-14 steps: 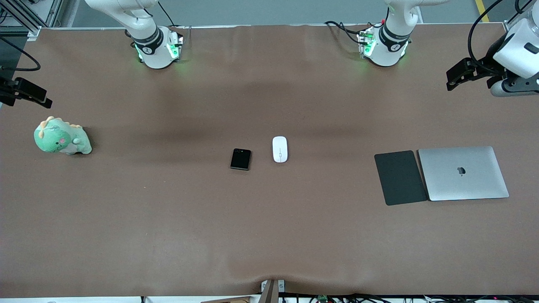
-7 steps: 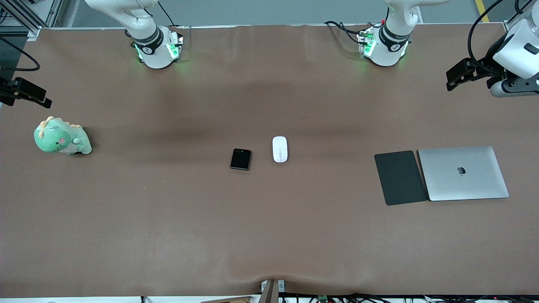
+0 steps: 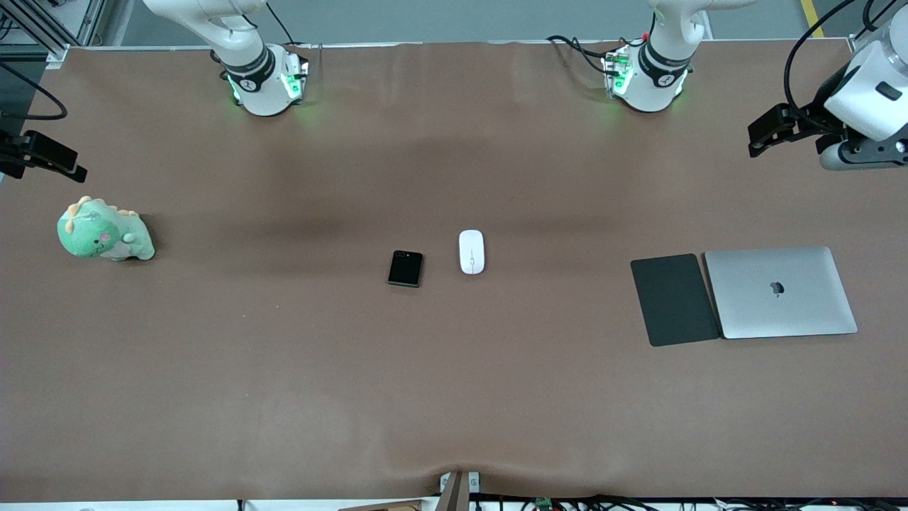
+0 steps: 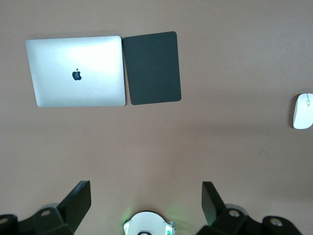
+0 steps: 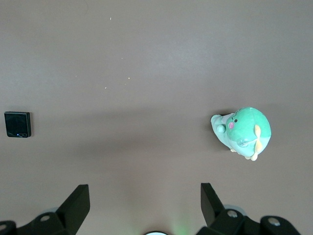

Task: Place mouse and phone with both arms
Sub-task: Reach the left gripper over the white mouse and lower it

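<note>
The white mouse (image 3: 471, 251) and the black folded phone (image 3: 406, 268) lie side by side in the middle of the table, the mouse toward the left arm's end. Nothing touches either. The mouse (image 4: 303, 111) shows at the edge of the left wrist view, and the phone (image 5: 17, 124) at the edge of the right wrist view. My left gripper (image 4: 146, 196) hangs high over bare table between its base and the laptop, open and empty. High over bare table by the plush toy, my right gripper (image 5: 145, 196) is open and empty too.
A closed silver laptop (image 3: 780, 292) and a dark grey pad (image 3: 674, 299) lie side by side toward the left arm's end. A green plush dinosaur (image 3: 105, 231) sits toward the right arm's end. The arm bases (image 3: 266, 81) (image 3: 645, 78) glow green along the table's edge.
The left arm's hand has shifted slightly over its end of the table. The right arm, the mouse and the phone have not moved.
</note>
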Robot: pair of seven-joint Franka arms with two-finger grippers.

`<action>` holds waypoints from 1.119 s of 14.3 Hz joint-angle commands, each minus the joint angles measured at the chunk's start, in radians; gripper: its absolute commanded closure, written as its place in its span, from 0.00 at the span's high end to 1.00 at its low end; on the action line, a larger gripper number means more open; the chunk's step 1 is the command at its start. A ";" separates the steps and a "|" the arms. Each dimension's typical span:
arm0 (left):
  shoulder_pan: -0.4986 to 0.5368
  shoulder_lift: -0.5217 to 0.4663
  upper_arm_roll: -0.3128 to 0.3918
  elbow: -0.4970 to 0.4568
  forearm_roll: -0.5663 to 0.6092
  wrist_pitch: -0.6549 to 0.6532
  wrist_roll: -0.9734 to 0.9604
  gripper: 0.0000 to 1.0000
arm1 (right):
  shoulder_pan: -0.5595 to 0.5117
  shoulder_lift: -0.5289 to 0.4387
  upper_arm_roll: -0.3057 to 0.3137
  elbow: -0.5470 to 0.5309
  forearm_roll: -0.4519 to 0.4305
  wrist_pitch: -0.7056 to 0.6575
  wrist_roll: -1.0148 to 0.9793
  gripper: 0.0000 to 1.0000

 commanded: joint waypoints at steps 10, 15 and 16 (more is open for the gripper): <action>-0.124 0.145 -0.033 0.025 -0.051 0.073 -0.199 1.00 | -0.008 0.009 -0.002 0.015 0.017 -0.009 -0.007 1.00; -0.260 0.234 -0.033 0.025 -0.039 0.167 -0.373 1.00 | -0.006 0.016 -0.002 0.020 0.017 -0.007 -0.010 1.00; -0.287 0.258 -0.033 0.025 -0.036 0.193 -0.403 1.00 | -0.003 0.019 0.000 0.021 0.015 -0.007 -0.010 1.00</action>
